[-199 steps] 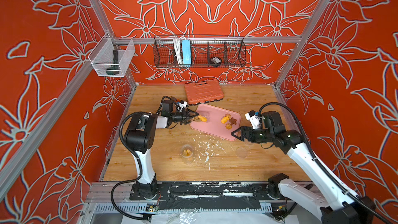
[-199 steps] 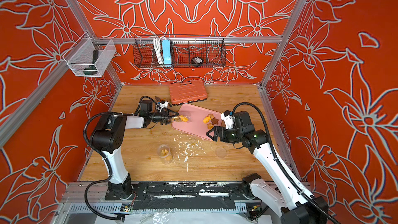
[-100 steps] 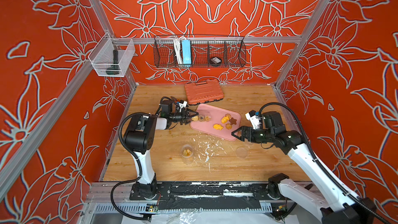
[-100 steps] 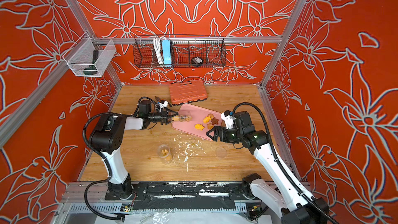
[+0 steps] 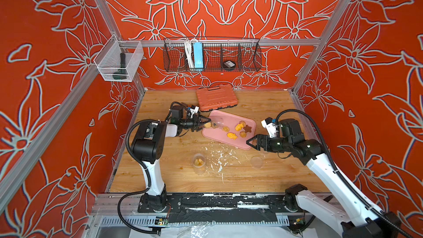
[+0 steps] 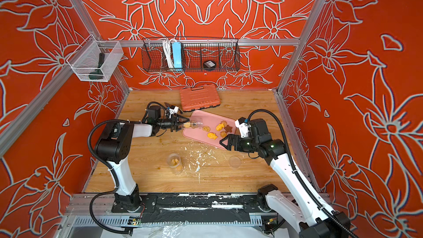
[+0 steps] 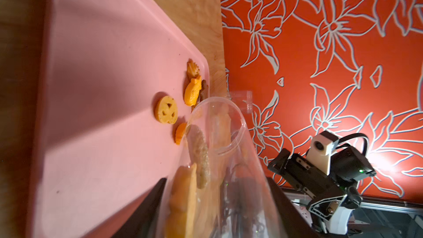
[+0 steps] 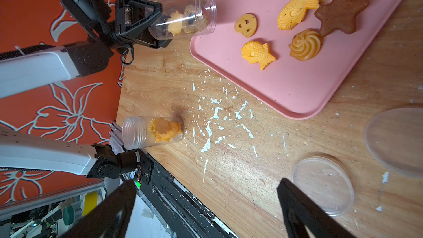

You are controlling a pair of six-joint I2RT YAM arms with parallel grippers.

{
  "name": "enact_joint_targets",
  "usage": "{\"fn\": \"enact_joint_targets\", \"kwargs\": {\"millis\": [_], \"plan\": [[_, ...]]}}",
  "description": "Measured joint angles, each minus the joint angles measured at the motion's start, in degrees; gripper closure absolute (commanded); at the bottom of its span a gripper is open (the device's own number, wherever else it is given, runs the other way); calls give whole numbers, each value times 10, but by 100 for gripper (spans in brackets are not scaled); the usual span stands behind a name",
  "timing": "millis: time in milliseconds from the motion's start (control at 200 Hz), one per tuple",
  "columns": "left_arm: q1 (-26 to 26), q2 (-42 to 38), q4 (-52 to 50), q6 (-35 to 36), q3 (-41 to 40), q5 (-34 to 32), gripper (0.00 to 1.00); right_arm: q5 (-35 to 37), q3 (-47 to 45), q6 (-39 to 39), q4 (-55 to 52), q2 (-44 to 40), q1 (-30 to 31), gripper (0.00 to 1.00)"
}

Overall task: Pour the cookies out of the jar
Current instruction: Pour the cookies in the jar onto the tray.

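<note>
My left gripper (image 5: 205, 125) is shut on the clear jar (image 5: 216, 123), which lies on its side with its open mouth over the pink tray (image 5: 229, 143). In the right wrist view, at least two cookies sit inside the jar (image 8: 185, 17): a pale flower and a tan round one. Several cookies (image 8: 297, 14) lie on the tray (image 8: 297, 83): fish, swirls, a round face and a brown star. My right gripper (image 5: 249, 143) hangs open and empty by the tray's near right corner.
A second clear jar (image 5: 198, 161) with orange cookies stands upright on the wooden table. Two clear lids (image 8: 322, 186) (image 8: 398, 138) lie near my right gripper. White flecks (image 5: 219, 156) dot the table's middle. An orange tool case (image 5: 216, 97) lies behind the tray.
More cookies have slid out of the jar and spread over the tray. The left gripper keeps its hold on the jar. The right arm has not moved.
</note>
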Motion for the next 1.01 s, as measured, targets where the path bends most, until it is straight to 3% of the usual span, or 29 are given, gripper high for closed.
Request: {"fn": "enact_joint_targets", "kwargs": {"millis": [140,445,540,676,1006], "plan": [[0,0,-78,48,21,-10,42,0,0,0,-1,-2,0,1],[0,-16,-94,71,28,-17,43,0,-2,6,0,-6,0,1],[0,-16,-165,116,46,-42,42,0,-3,7,0,-6,0,1],[3,-22,-125,94,32,-36,43,0,-5,8,0,-7,0,1],[4,-27,-211,154,53,-67,42,0,-5,8,0,-1,0,1]]}}
